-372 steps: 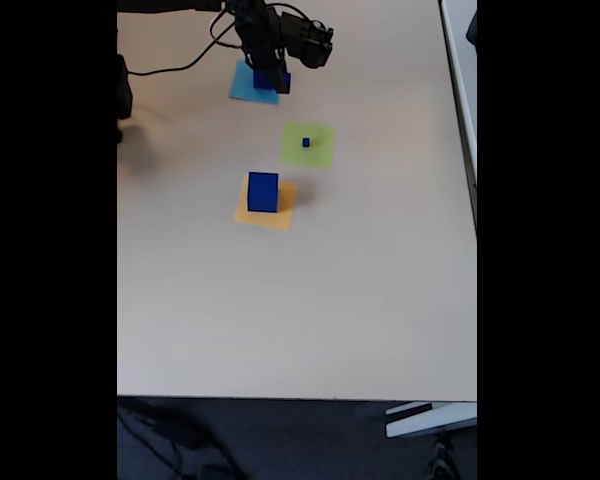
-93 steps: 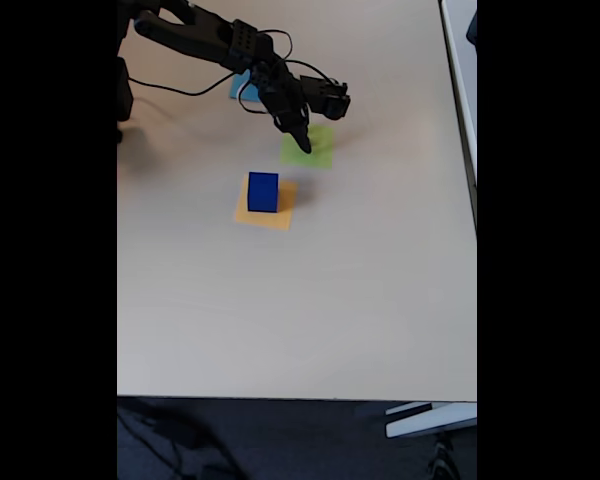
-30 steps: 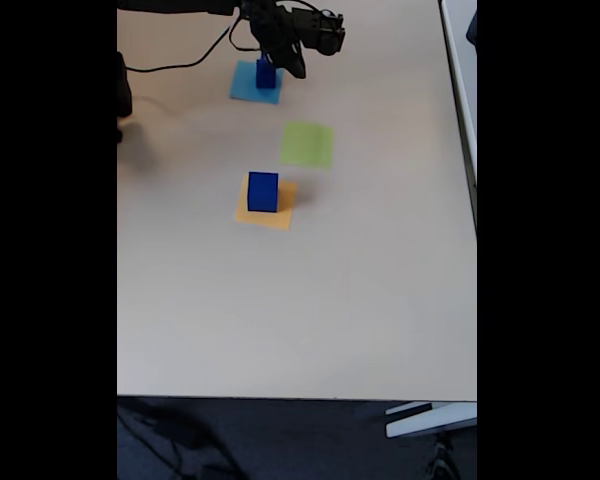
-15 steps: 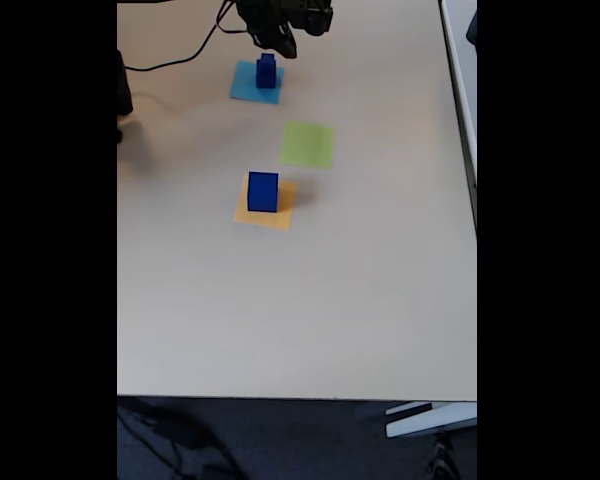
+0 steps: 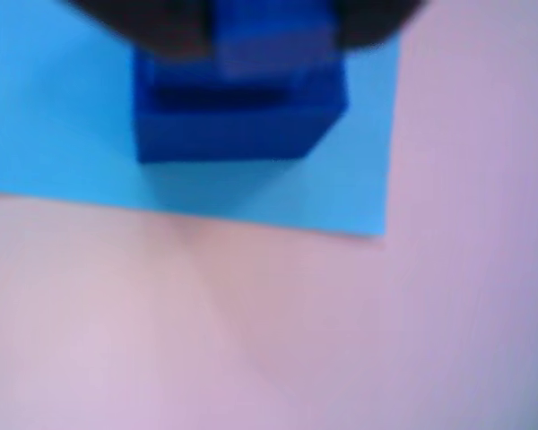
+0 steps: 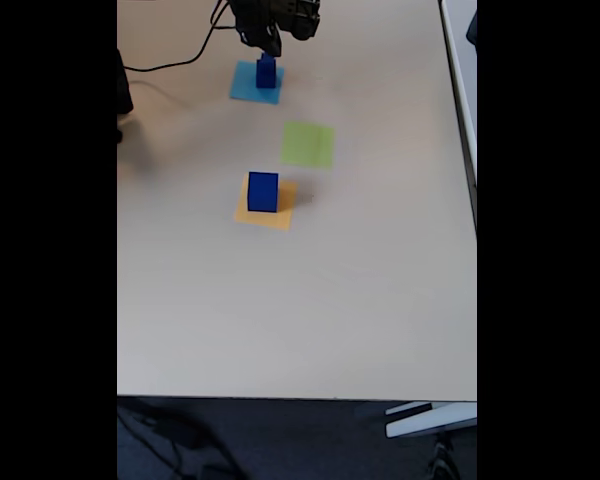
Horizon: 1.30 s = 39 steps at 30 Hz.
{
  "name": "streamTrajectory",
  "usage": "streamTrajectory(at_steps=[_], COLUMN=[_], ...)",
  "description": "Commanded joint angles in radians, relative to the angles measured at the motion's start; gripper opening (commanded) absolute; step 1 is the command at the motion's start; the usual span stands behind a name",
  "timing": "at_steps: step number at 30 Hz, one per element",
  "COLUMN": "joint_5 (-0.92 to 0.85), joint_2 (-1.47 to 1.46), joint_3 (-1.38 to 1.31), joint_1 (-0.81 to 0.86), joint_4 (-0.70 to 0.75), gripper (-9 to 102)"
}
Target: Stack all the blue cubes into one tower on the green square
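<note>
While the green square (image 6: pixel 307 144) lies bare, the gripper (image 6: pixel 269 45) holds the upper of two blue cubes (image 5: pixel 238 107) stacked on the light-blue square (image 5: pixel 63 125), probably as temporary parking.

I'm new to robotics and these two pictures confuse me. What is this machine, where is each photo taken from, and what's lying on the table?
The dark shape at the top of the fixed view is a small robot arm; its gripper is at the top of a blue cube stack on the light-blue square. That picture comes from a still camera looking down on the table. The blurry close-up comes from a camera on the arm's wrist: it shows the same stack, a smaller cube on a bigger one. Also on the table: a large blue cube on an orange square, and a bare green square. The gripper holds the smaller cube.
</note>
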Motion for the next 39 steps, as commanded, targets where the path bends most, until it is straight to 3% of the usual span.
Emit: streamTrajectory(at_steps=[1,39], joint_5=[0.012,0.031], joint_2=[0.069,0.069], joint_3=[-0.028,0.051], joint_1=[-0.003,-0.017], joint_4=[0.008,0.015], gripper=[0,1])
